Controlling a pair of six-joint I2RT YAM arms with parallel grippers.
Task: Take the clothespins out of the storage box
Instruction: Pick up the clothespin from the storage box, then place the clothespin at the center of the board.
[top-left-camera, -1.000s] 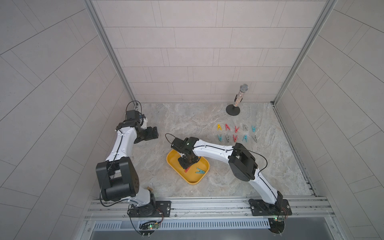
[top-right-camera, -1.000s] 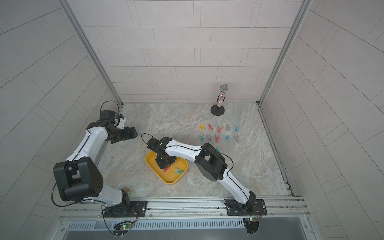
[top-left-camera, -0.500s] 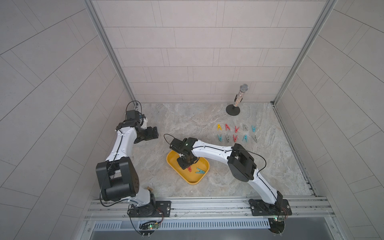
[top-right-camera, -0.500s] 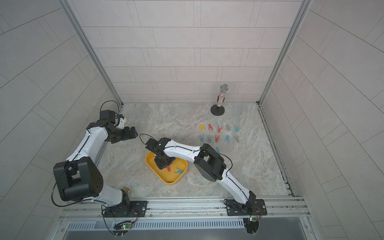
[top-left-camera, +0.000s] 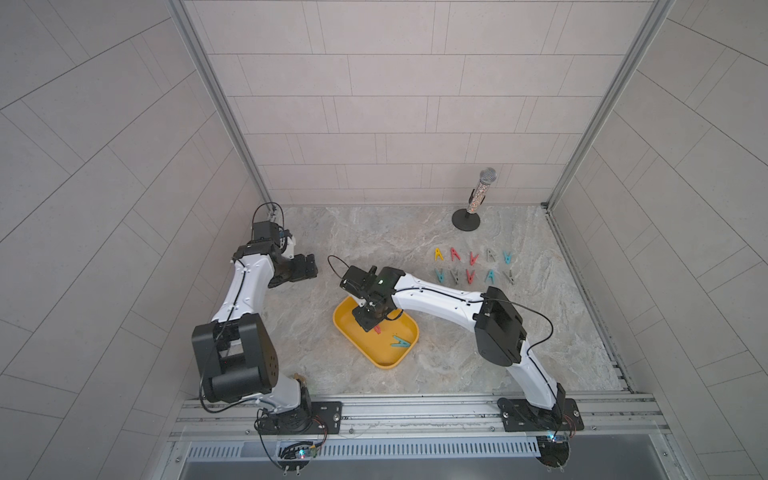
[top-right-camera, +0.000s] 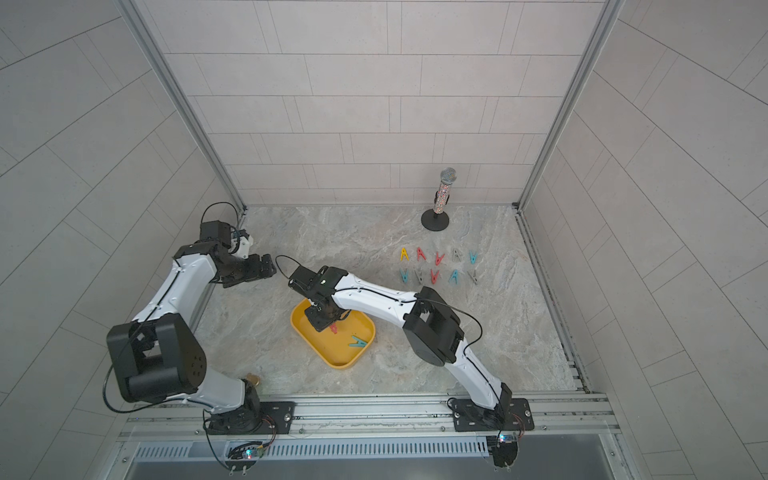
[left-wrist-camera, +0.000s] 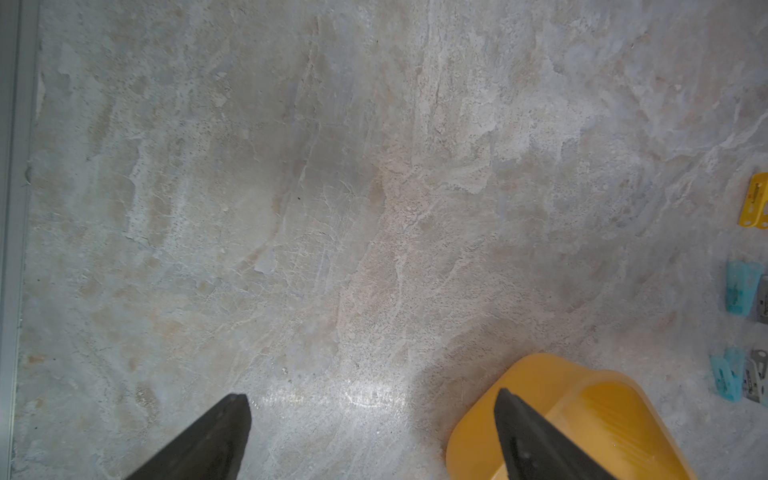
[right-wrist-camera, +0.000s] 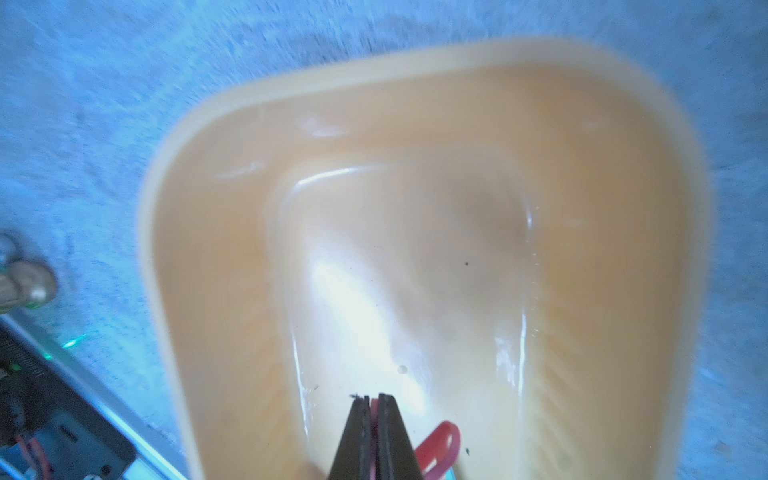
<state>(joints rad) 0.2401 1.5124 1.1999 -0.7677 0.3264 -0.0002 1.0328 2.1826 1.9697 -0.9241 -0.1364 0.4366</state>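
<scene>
The yellow storage box (top-left-camera: 384, 365) lies near the table's front middle, seen in both top views (top-right-camera: 332, 362). My right gripper (top-left-camera: 371, 326) reaches down into it and is shut on a red clothespin (right-wrist-camera: 440, 451), which shows between the closed fingers (right-wrist-camera: 388, 432) in the right wrist view. A teal clothespin (top-left-camera: 400, 342) lies loose in the box beside it. Several clothespins (top-left-camera: 438, 254) lie in two rows on the table at the back right. My left gripper (top-left-camera: 311, 270) hangs open over bare table left of the box, with nothing in it (left-wrist-camera: 372, 397).
A glittery microphone on a black round stand (top-left-camera: 466, 219) is at the back right corner, behind the rows of pegs. Walls close the table on three sides. The box's corner (left-wrist-camera: 540, 382) shows beside one left finger in the left wrist view.
My right gripper's jaws have closed on the red clothespin inside the box. The left arm has stayed where it was.
</scene>
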